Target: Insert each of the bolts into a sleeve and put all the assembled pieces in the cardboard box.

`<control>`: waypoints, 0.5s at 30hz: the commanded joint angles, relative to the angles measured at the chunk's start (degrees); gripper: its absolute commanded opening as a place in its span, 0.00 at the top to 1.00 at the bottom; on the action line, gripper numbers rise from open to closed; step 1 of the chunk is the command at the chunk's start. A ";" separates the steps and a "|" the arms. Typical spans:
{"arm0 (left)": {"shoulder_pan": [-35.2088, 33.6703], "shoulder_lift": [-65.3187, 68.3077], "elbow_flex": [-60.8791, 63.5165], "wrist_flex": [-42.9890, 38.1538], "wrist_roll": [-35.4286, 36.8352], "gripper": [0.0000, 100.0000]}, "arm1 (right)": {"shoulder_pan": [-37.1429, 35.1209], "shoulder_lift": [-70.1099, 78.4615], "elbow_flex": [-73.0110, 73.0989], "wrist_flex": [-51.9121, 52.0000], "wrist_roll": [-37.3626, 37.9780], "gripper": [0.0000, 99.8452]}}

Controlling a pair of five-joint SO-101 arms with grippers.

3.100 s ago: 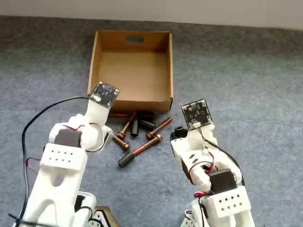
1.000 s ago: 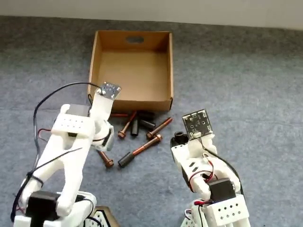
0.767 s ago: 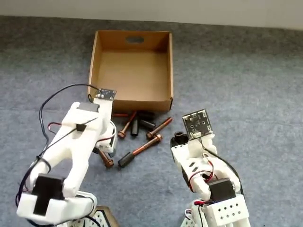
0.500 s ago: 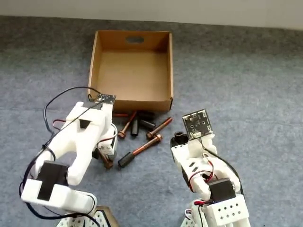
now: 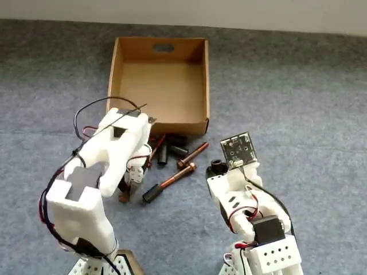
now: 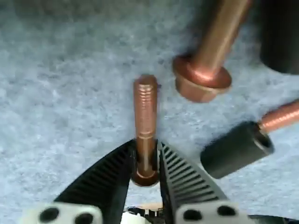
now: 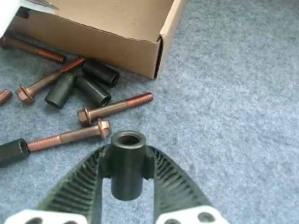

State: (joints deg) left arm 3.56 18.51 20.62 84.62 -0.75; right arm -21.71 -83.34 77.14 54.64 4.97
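**Copper bolt in the left pincer, black sleeve in the right**

Copper and black parts lie in a small pile on the grey surface [image 5: 298, 114], just near of the cardboard box [image 5: 163, 86] and between the two arms.

The left pincer [image 6: 145, 147] is closed on a copper bolt [image 6: 145, 107] at the near-left edge of the pile. It grips the shank just beside the head, and the threaded end points away from the fingers. The bolt sits low over the surface; whether it touches cannot be told.

The right pincer [image 7: 127, 156] is to the right of the pile, closed around a black sleeve [image 7: 126, 168]. The sleeve's open bore faces up.

In the pile, one bolt with its threaded end in a sleeve [image 5: 169, 183] lies at a slant on the near side. Beyond it a loose bolt [image 5: 194, 154] lies at a similar slant. Three loose sleeves [image 5: 162, 152] cluster close to the box's near wall, with two more bolts beside them on the left.
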 commanded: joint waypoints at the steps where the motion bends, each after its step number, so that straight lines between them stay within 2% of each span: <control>1: 0.04 0.92 -2.15 1.49 -2.46 0.99 | -0.13 -0.75 -0.40 -0.84 -0.09 0.99; 5: 0.13 0.84 -2.77 1.49 -3.16 0.99 | -0.13 -0.75 -0.40 -0.84 -0.09 0.99; 12: -0.31 -4.79 -0.13 2.02 -21.80 0.99 | -0.13 -0.84 -0.40 -0.84 -0.09 0.99; 15: -1.10 -9.01 1.98 1.49 -23.38 0.99 | -0.13 -0.84 -0.40 -0.84 -0.09 0.99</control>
State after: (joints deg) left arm 3.30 14.99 21.67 85.85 -21.85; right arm -21.71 -83.34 77.14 54.64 4.97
